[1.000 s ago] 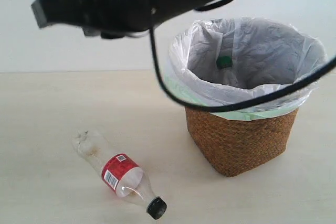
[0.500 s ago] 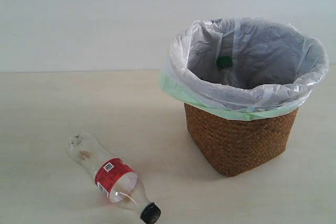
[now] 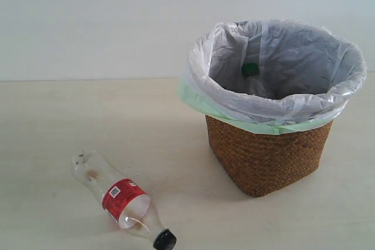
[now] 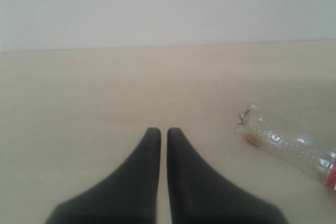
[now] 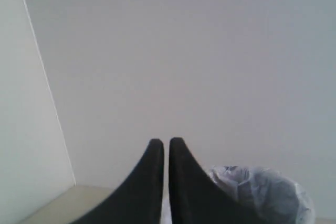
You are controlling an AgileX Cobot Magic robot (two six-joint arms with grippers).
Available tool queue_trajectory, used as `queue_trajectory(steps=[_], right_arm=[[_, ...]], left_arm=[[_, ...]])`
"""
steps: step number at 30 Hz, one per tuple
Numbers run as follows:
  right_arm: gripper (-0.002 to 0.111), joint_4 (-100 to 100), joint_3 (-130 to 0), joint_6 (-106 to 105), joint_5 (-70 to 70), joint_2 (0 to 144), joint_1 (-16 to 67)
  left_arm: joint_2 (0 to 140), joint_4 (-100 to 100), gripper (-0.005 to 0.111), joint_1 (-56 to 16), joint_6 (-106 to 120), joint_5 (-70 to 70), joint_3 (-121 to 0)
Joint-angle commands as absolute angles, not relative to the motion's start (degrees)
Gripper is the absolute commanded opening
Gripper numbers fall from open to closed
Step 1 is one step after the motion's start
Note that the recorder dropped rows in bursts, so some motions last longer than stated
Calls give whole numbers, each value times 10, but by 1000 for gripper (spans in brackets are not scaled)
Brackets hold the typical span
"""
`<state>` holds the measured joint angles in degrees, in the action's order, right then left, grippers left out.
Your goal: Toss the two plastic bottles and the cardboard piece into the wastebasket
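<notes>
A pale tabletop runs back to a plain white wall. In the exterior view we see the wastebasket, brown wicker, standing upright on the right, its plastic bag folded out over the rim. Deep inside the bag a green cap shows; we cannot make out the rest of that bottle. The red-label bottle lies on its side on the tabletop at the lower left, well apart from the wastebasket, its black cap pointing toward the near edge.

In the left wrist view we find the left tool narrow, its two dark fingers drawn together with only a thin slit between them, holding nothing. The red-label bottle lies near it, base end closest, not touching.

In the right wrist view the right tool is equally narrow and empty, facing the wall, with the wastebasket's bag rim showing just beyond the fingers.
</notes>
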<state>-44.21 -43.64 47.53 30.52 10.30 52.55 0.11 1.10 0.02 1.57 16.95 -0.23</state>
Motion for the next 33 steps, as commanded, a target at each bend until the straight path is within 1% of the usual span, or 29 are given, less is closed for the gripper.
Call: queue_trajectory(steps=[1,5,7,12,15,19,24,28,33], right_arm=[[0,-457,-433,477,332,59,503],[0,-459,-433,446,348,27,432],[0,-459,-433,429,346,4,379],[0,-455,-433,374,349,0,242],[0,-424,-408,375,295,0,164],[0,-402,-346,409,195,0,97],[0,-402,-258,468,112,0,58],[0,-404,-204,567,92,0,58],[0,-421,-122,580,86,0,58]], left_arm=[[0,12,4,2,17,169,0],[0,12,4,2,17,169,0],[0,12,4,2,17,169,0],[0,12,4,2,17,169,0],[0,12,4,2,17,169,0],[0,12,4,2,17,169,0],[0,12,4,2,17,169,0],[0,12,4,2,17,169,0],[0,12,4,2,17,169,0]])
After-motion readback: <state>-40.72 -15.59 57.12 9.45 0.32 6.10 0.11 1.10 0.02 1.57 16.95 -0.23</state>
